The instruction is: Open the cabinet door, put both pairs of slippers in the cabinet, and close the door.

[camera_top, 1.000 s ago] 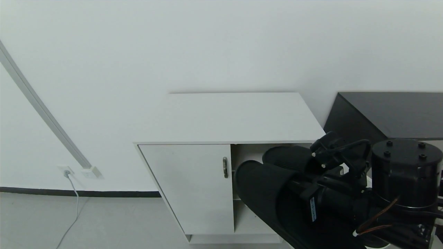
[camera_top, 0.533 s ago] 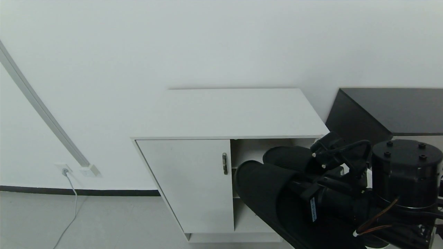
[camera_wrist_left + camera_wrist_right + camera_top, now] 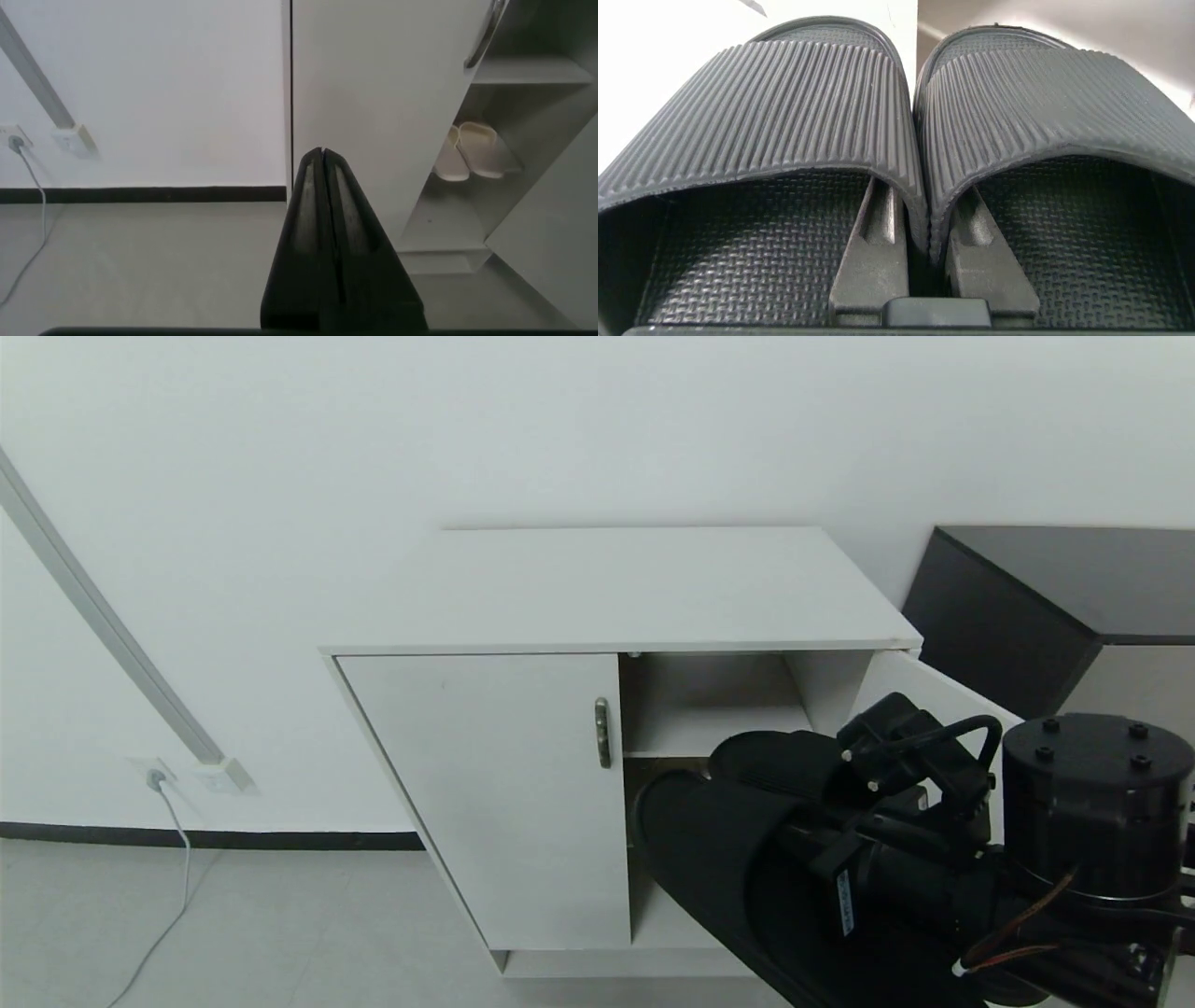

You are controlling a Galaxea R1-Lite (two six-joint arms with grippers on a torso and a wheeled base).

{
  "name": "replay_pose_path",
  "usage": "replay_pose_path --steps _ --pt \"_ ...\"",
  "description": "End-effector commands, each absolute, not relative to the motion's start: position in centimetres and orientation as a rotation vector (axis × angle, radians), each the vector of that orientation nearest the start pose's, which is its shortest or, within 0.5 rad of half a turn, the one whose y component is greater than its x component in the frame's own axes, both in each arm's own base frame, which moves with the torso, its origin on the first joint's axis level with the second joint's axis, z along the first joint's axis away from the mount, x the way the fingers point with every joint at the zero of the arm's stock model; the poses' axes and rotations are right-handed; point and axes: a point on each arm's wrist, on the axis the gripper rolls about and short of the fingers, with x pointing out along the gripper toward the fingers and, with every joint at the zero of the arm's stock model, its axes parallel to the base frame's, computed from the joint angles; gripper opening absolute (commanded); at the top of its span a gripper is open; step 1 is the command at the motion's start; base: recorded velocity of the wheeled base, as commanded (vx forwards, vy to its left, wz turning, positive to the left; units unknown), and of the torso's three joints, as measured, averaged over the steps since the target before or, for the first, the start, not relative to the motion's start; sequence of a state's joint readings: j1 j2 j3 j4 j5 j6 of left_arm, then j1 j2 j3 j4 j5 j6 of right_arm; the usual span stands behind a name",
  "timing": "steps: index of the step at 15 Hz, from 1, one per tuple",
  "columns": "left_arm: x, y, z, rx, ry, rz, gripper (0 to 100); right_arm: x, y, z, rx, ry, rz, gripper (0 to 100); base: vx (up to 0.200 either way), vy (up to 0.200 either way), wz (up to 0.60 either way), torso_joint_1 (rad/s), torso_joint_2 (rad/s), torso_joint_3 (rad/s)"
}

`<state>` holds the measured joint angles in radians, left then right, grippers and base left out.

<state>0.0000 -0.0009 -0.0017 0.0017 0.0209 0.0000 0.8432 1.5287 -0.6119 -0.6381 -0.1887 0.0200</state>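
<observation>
At the white cabinet (image 3: 635, 588) the left door (image 3: 485, 784) sits shut, its metal handle (image 3: 603, 733) at the inner edge, while the right door (image 3: 924, 695) is swung out toward the robot and leaves that half open with an upper shelf (image 3: 709, 737) in sight. In front of this opening the right gripper (image 3: 924, 257) holds the pair of black slippers (image 3: 719, 859) side by side, soles down and toes pointing at the cabinet. In the right wrist view its two fingers (image 3: 868, 252) are nearly closed, one under each ribbed strap, pinching the two touching inner strap edges between them. Whether the toes have passed the cabinet's front edge cannot be told.

The left gripper (image 3: 323, 163) hangs off to the left of the cabinet, above the grey floor, with its fingers pressed flat together and nothing between them. From that wrist's view a pale pair of slippers (image 3: 476, 151) lies inside the cabinet on a lower shelf, close together.

A wall socket with a cable (image 3: 154, 775) is on the left wall, and a dark piece of furniture (image 3: 1018, 616) stands to the cabinet's right.
</observation>
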Motion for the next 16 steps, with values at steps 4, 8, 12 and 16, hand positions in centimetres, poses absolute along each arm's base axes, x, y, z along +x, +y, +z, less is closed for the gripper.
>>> replay_pose_path --steps 4,8,12,16 --pt "-2.29 0.05 7.57 0.000 0.000 0.021 0 17.09 18.58 17.80 -0.123 0.256 0.648 0 0.000 0.000 0.00 -0.185 0.51 0.321" --pt "-2.29 0.05 7.57 -0.002 0.000 0.021 0 17.11 18.60 17.76 -0.123 0.258 0.648 0 0.000 0.000 0.00 -0.150 0.48 0.321" --pt "-2.29 0.05 7.57 -0.002 0.000 0.021 0 17.11 18.60 17.76 -0.123 0.258 0.648 0 0.000 0.000 0.00 -0.127 0.46 0.332" --pt "-2.29 0.05 7.57 -0.002 0.000 0.021 0 17.10 18.58 17.72 -0.124 0.259 0.648 0 0.000 0.000 0.00 -0.082 0.45 0.362"
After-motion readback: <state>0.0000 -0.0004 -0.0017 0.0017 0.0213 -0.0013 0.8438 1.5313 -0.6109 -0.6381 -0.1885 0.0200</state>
